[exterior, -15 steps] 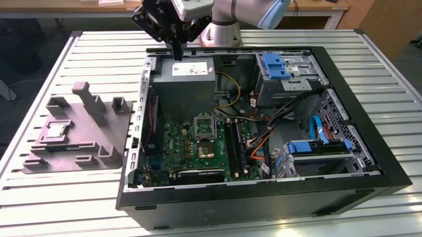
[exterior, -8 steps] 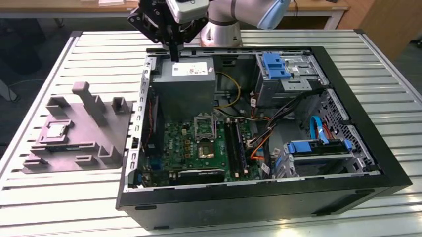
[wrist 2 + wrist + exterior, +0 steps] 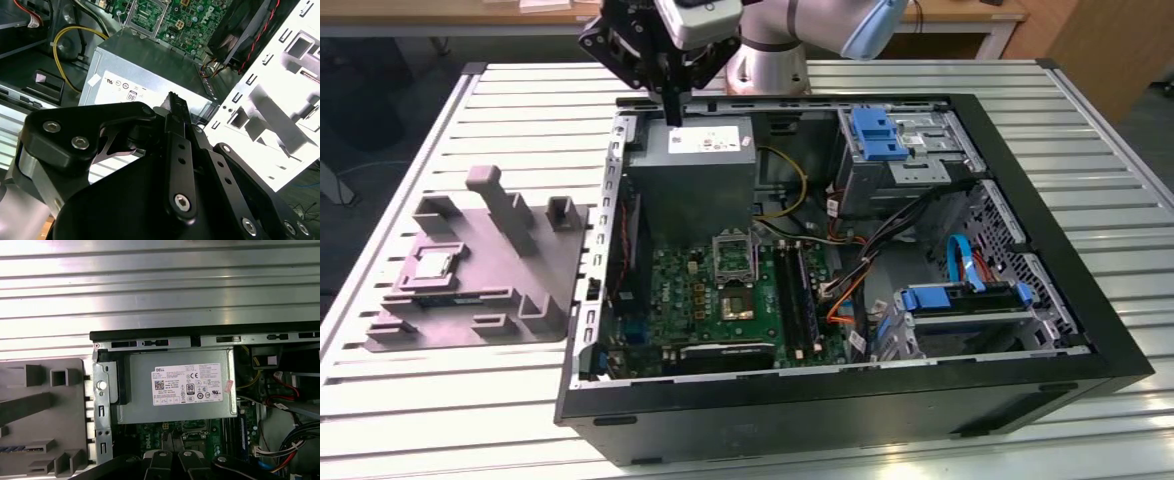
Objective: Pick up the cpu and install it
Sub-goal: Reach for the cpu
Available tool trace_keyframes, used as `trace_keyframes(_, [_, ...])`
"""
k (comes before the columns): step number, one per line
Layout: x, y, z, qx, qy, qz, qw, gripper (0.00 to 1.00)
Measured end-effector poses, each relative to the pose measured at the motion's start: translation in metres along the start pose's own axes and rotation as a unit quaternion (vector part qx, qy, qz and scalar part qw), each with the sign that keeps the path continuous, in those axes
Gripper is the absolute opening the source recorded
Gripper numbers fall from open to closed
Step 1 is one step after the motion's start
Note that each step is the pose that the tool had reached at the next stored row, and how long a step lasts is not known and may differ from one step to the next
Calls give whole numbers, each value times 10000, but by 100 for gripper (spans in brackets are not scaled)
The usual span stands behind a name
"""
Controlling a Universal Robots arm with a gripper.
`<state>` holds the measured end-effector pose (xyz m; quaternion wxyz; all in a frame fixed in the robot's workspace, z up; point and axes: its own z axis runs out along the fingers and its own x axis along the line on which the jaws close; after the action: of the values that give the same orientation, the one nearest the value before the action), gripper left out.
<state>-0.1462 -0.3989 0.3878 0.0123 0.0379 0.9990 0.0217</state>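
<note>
Table (image 3: 520,100): slatted metal top. Bare slats show on every side of the computer case (image 3: 1041,200).
Case: lies on its side with the open face up. A black rim bounds the opening on all sides but the exterior view's left.
Fixture (image 3: 520,290): grey plastic block with upright pegs. It stands just beside the case wall on the exterior view's left.
Open room: the air above the fixture and above the green board is free. Cables and drive bays crowd the case on the exterior view's right.
Gripper (image 3: 671,118): hangs over the grey power supply (image 3: 694,165), near the far rim of the case. The fingers (image 3: 174,107) are pressed together with nothing between them.
Cpu (image 3: 434,265): lies flat in a recess on the fixture, outside the case. It is well apart from the gripper, towards the exterior view's left and nearer the camera.
Socket (image 3: 736,300): sits on the green board, inside the case, between the power supply and the near rim.
Count: one cpu, one gripper, one fixture, one case, one power supply, two blue drive brackets (image 3: 874,135).
</note>
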Motion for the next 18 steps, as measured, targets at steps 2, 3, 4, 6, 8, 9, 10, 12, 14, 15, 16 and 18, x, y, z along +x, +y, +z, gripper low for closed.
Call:
trace_keyframes(2, [1,0,4,0,0,0,10000,11])
trace_keyframes(3, [9,-2,34,0,0,0,10000,11])
trace_keyframes(4, [26,-4,50,0,0,0,10000,11])
trace_keyframes(6, [27,-4,51,0,0,0,10000,11])
trace_keyframes(8, [33,-5,51,0,0,1,10000,11])
trace_keyframes(9, [37,-5,51,0,0,1,10000,11])
trace_keyframes(10, [39,-5,51,0,0,0,10000,11])
trace_keyframes(12, [46,-6,52,0,0,0,10000,11])
trace_keyframes(14, [54,-7,52,0,0,0,10000,11])
trace_keyframes(15, [59,-7,53,0,0,0,10000,11])
trace_keyframes(16, [64,-7,53,0,0,0,10000,11])
trace_keyframes(18, [75,-8,53,0,0,0,10000,11])
